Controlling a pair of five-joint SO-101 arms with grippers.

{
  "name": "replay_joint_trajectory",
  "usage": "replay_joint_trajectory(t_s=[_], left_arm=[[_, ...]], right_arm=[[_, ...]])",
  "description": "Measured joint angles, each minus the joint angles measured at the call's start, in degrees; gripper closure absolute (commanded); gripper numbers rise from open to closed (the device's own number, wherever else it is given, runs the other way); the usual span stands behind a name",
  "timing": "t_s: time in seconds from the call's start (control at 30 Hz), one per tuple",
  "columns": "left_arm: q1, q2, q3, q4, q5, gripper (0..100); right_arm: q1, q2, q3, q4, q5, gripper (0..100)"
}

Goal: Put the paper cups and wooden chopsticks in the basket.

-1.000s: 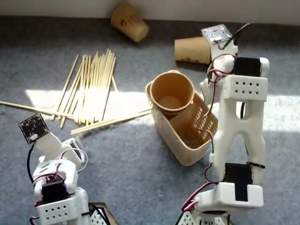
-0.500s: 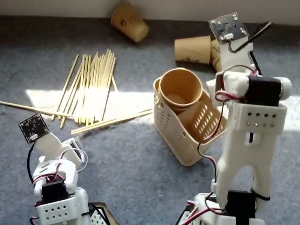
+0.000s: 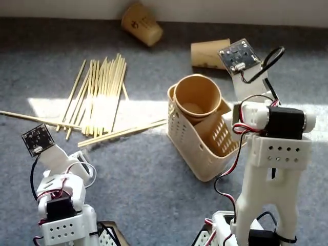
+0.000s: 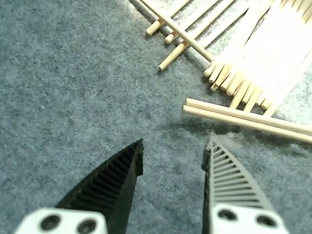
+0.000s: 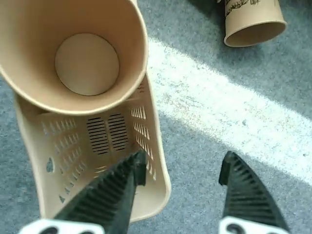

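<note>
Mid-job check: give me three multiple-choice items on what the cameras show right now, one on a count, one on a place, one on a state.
1. How many paper cups lie on their sides on the carpet?
A. one
B. three
C. four

2. Where is the upright cup?
A. on the carpet
B. in the basket
C. on a shelf

3. The right hand is:
A. open and empty
B. shut on a cup
C. shut on the basket rim

Key:
1 B: three lie tipped over beyond the basket.
2 B: it stands in one end of the basket.
3 A: its fingers stand apart over the basket rim, with nothing between them.
</note>
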Motion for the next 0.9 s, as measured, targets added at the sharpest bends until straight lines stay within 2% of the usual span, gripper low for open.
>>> replay_joint_trajectory(t_s=[0.27,0.8,0.9], left_arm=[[-0.1,0.0,0.0,-0.3,0.0,79],[-0.1,0.0,0.0,-0.3,0.0,79],[-0.1,0.0,0.0,-0.3,0.0,79]], right_arm=[[-3.9,2.5,0.4,0.0,0.1,74.9],[-2.6,16.7,0.4,-1.1,0.1,75.2],[-0.1,18.7,0.4,-2.2,0.1,83.1]])
